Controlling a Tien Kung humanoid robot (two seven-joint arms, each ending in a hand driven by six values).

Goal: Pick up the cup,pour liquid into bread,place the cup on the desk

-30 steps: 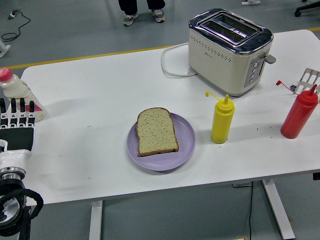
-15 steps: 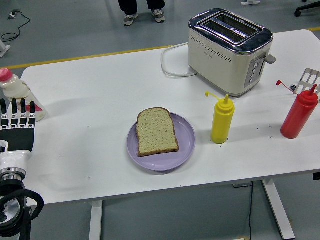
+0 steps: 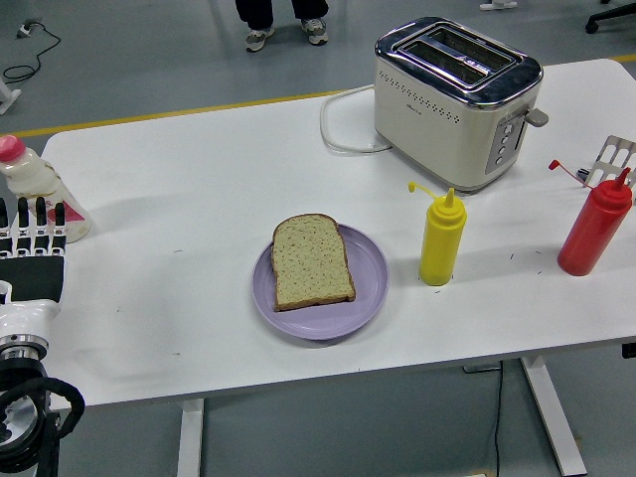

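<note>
A slice of bread (image 3: 311, 260) lies on a purple plate (image 3: 370, 274) in the middle of the table. No cup shows; a white bottle with a pink cap (image 3: 33, 189) stands at the table's far left edge. My left hand (image 3: 32, 243) is at the left edge, just in front of that bottle, fingers straight, spread and holding nothing. A yellow squeeze bottle (image 3: 442, 238) stands right of the plate and a red squeeze bottle (image 3: 594, 225) near the right edge. My right hand is out of view.
A cream and chrome toaster (image 3: 456, 97) stands at the back right, its white cord (image 3: 343, 129) looping to the left. A metal spatula (image 3: 609, 160) lies at the far right edge. A person's feet (image 3: 286, 30) show on the floor beyond the table.
My left hand has edged slightly left and toward the table's front edge. Nothing else has moved.
</note>
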